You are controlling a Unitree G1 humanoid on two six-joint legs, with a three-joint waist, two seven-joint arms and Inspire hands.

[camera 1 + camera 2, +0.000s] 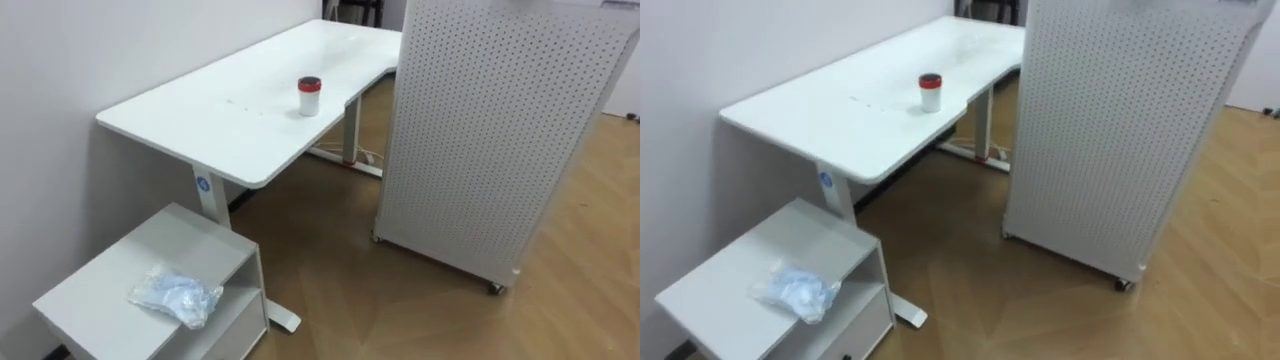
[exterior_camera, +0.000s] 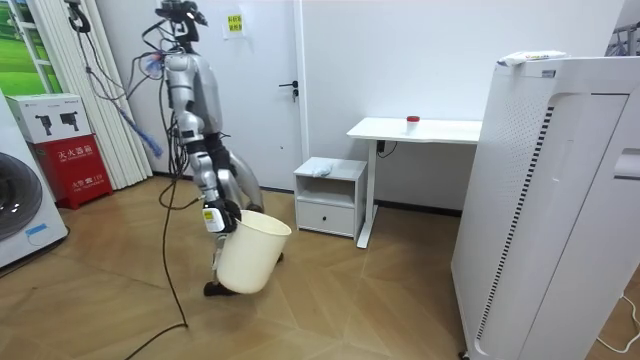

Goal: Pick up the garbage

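A crumpled clear-blue plastic bag (image 1: 175, 297) lies on top of a low white cabinet (image 1: 110, 285) against the wall. A small white cup with a red lid (image 1: 309, 96) stands upright on the white desk (image 1: 230, 120) beyond it. In the room view I stand about a metre from the cabinet (image 2: 330, 168), facing it. My right hand (image 2: 214, 216) hangs at my side, curled on the rim of a cream waste bin (image 2: 250, 255). The bin hangs tilted, just off the floor.
A tall white perforated unit on castors (image 1: 490, 130) stands to the right of the desk, with wooden floor between them. In the room view a washing machine (image 2: 25, 205) and a red box (image 2: 75, 170) stand at the left, behind me.
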